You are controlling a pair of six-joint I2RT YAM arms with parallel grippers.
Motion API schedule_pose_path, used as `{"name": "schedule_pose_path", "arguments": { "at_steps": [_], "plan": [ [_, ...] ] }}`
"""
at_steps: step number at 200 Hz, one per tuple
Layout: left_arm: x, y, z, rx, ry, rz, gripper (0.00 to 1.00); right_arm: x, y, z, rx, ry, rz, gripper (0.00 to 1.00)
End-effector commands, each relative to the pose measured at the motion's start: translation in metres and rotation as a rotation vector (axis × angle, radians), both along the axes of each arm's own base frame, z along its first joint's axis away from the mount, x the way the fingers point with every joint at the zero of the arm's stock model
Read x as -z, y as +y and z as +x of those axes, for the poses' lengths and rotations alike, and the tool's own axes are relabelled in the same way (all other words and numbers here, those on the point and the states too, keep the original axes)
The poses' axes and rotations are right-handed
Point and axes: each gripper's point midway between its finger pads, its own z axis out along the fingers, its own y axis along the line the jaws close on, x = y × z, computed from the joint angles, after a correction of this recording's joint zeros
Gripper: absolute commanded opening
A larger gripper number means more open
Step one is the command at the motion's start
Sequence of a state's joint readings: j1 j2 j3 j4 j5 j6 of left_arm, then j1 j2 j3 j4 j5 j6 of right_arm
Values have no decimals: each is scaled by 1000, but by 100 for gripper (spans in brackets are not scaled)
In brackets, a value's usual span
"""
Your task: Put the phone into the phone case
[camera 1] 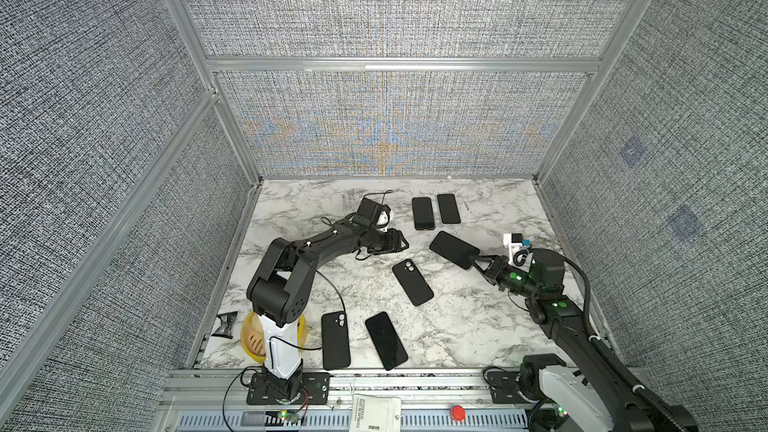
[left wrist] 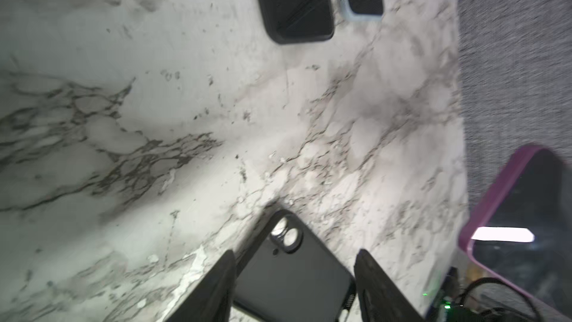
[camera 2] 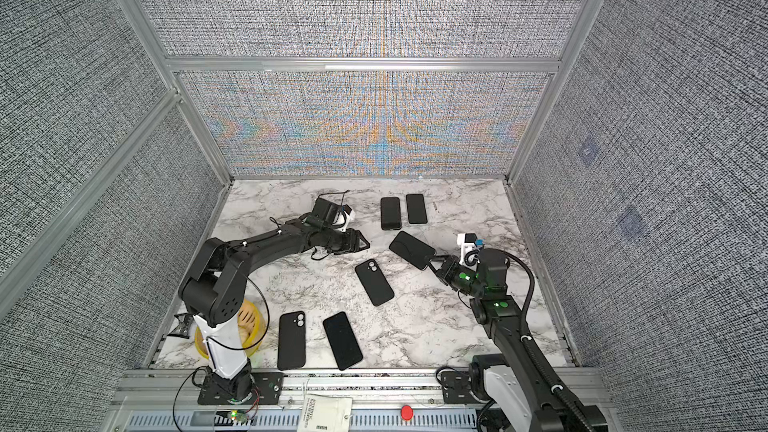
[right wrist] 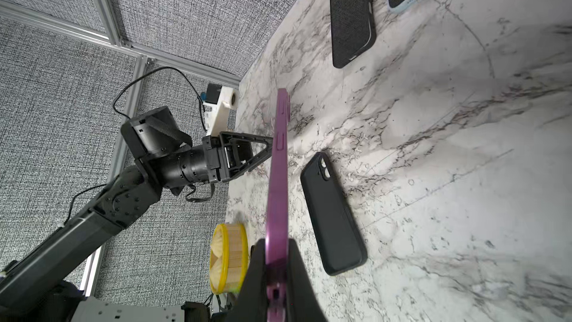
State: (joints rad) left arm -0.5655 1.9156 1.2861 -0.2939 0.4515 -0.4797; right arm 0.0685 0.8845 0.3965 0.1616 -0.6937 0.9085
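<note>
Purple phone (right wrist: pixel 277 199) pinched by its short end in my right gripper (right wrist: pixel 277 244), jaws clamped on it, lifted off the table (camera 1: pixel 478 326), dark face up. Black phone case (camera 1: pixel 412 282) lies flat mid-table, near the phone, not touching. My left gripper (camera 1: pixel 402 240) has its jaws apart, holding nothing, near the case's far end. Bare marble runs right of the case to the table edge. Count: two cases showing camera cut-outs, second case (camera 1: pixel 335 340) at front; black phone (camera 1: pixel 385 340) beside it; two dark slabs (camera 1: pixel 423 213) side by side at back.

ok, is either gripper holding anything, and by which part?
Right gripper is shut on the purple phone, pinching its faces at one short end. Left gripper is open, holding nothing.
</note>
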Motion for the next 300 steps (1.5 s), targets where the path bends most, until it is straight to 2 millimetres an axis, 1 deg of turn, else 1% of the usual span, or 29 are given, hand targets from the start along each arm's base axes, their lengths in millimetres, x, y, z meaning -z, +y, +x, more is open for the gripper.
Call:
{"name": "schedule_pose_path", "arguments": {
  "at_steps": [1,13,20,22,27,46,90,107,128,153,182,204,227,241,246,268,288,300],
  "plan": [
    [26,23,-18,108,10,228,62,-11,4,2,-42,-63,5,0],
    [30,22,-19,143,-3,281,61,-10,3,3,-44,-61,7,0],
    [28,21,-17,158,-22,306,60,-10,3,4,-45,-59,9,0],
    [35,21,-18,162,-10,321,60,-10,2,4,-46,-59,9,0],
    [40,21,-19,175,-9,346,60,-9,2,4,-46,-59,10,0],
    [49,20,-16,195,-19,393,57,-8,-1,5,-47,-55,15,0],
    [58,5,-16,248,-58,436,54,-9,-4,7,-50,-50,24,0],
    [60,0,-17,261,-70,458,50,-9,-5,7,-51,-49,26,0],
    [63,0,-19,266,-79,487,44,-7,-5,6,-50,-46,26,0],
    [65,7,-20,260,-84,523,34,-9,-5,5,-54,-55,25,0],
    [67,14,-20,250,-86,552,22,-5,-7,4,-41,-52,20,0],
    [68,17,-22,220,-74,558,19,1,-6,0,-50,-42,21,0],
    [65,22,-25,170,-43,564,15,12,-4,-4,-66,-13,28,0],
    [62,25,-26,133,-35,553,12,15,-2,-7,-77,-3,27,0],
    [61,28,-27,107,-22,560,12,15,-1,-8,-83,1,25,0],
    [60,36,-33,51,24,548,8,20,6,-12,-116,21,5,0],
    [59,42,-38,-10,47,518,6,31,14,-17,-147,48,-21,0],
    [63,47,-40,-57,86,490,4,34,20,-18,-170,59,-28,0]
  ]
}}
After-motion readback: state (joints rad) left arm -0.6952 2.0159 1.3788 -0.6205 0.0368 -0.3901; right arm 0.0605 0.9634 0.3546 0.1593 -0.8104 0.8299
